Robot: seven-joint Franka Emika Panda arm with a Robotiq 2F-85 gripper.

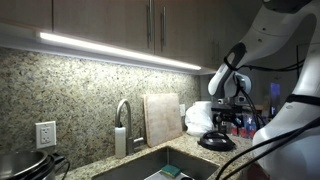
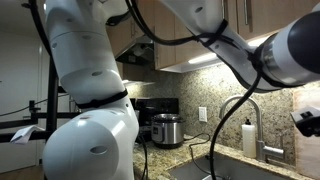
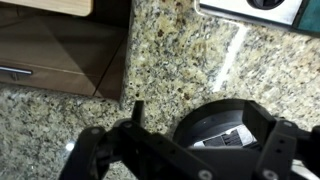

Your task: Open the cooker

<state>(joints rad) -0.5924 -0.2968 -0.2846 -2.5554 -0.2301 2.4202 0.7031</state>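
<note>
You are holding the arm [image 1: 262,35] arched high over the counter [image 3: 180,60]: in an exterior view it is coming down from the top of the frame, bending at a dark joint and pointing the wrist straight down, so the claw [image 1: 225,120] is hanging just above the cooker's lid. It is not touching the top. The lid is sitting on the granite toward the right of that view, past the faucet [image 1: 122,122] and the pale cutting board [image 1: 161,118] that is leaning on the backsplash. In an exterior view taken from beside the arm's white base [image 2: 85,100], the cooker [image 2: 166,130] is showing as a silvery pot with a black rim, standing by the wall. Through the wrist camera you are looking down on its dark round lid [image 3: 225,130], set back from the brown cabinet [image 3: 60,50] fronts, and the claw's fingers [image 3: 100,150] are standing spread wide, gripping nothing, with the lid lying between them and somewhat nearer the right-hand one
</note>
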